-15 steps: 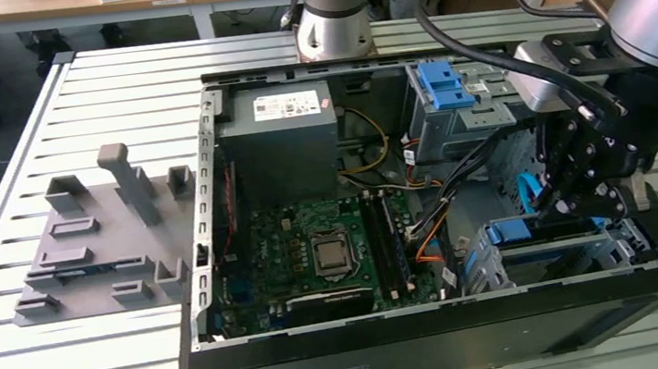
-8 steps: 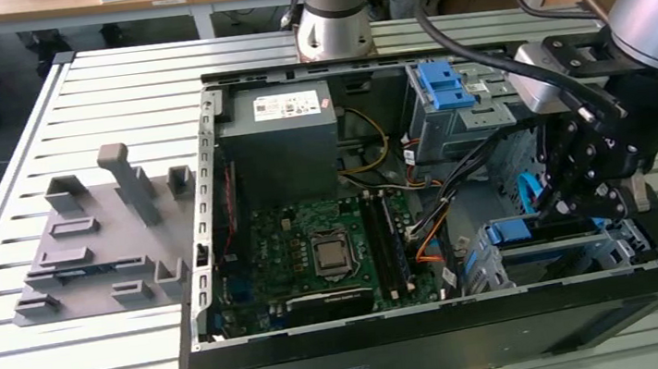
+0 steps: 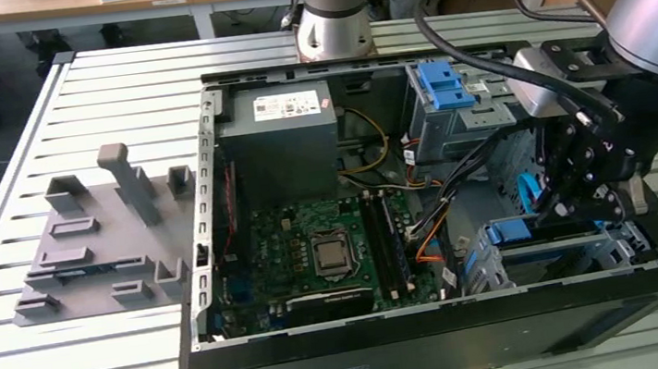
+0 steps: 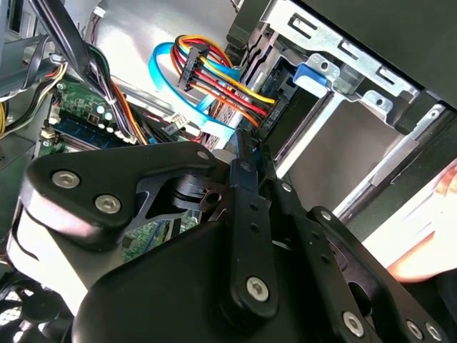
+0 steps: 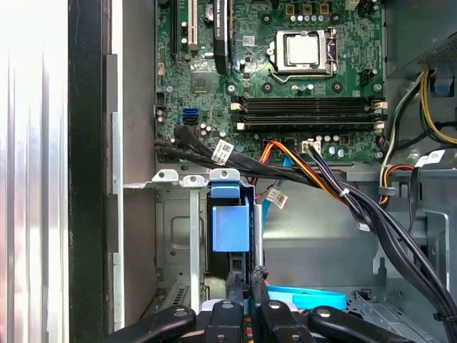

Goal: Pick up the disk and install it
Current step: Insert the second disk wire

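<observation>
The disk (image 3: 516, 230) stands on edge in the lower metal bay (image 3: 610, 250) at the front corner of the open computer case, on the exterior view's right. Its blue carrier frame (image 5: 230, 225) faces the gripper in the first wrist view, with a silver edge beside it. My gripper (image 3: 569, 202) reaches down into the case right at that bay. Its black fingers (image 5: 235, 296) lie close together, shut, with their tips (image 4: 246, 153) at the carrier's end. I cannot see whether they pinch any part of it.
Bundled black, orange and red cables (image 5: 314, 175) and a blue flat cable (image 5: 307, 296) cross close to the fingers. The motherboard (image 3: 324, 250), a grey power supply box (image 3: 278, 120) and an upper bay with a blue latch (image 3: 443, 88) fill the case. A grey fixture (image 3: 100, 238) lies on the table.
</observation>
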Action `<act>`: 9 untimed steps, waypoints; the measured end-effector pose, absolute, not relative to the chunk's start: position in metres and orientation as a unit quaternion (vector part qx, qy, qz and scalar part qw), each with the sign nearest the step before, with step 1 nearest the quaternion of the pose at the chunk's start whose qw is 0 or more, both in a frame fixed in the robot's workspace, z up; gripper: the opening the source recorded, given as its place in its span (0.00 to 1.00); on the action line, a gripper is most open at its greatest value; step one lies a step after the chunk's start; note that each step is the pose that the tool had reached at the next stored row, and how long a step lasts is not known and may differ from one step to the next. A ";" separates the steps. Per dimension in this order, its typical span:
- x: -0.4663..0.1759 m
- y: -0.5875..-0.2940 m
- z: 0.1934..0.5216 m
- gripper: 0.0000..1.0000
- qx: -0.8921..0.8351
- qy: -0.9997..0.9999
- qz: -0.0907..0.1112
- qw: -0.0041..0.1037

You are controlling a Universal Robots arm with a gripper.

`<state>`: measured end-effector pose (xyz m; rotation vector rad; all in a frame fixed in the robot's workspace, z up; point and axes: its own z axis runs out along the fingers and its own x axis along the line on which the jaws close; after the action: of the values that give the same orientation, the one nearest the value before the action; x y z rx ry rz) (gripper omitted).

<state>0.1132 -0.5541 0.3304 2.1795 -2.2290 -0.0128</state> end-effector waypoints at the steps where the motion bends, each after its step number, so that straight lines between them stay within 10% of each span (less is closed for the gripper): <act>1: 0.113 -0.554 0.330 0.16 0.699 -0.715 -0.004 0.012; 9: 0.113 -0.554 0.326 0.23 0.699 -0.715 -0.004 0.012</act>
<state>0.1132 -0.5542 0.3263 2.1795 -2.2290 -0.0128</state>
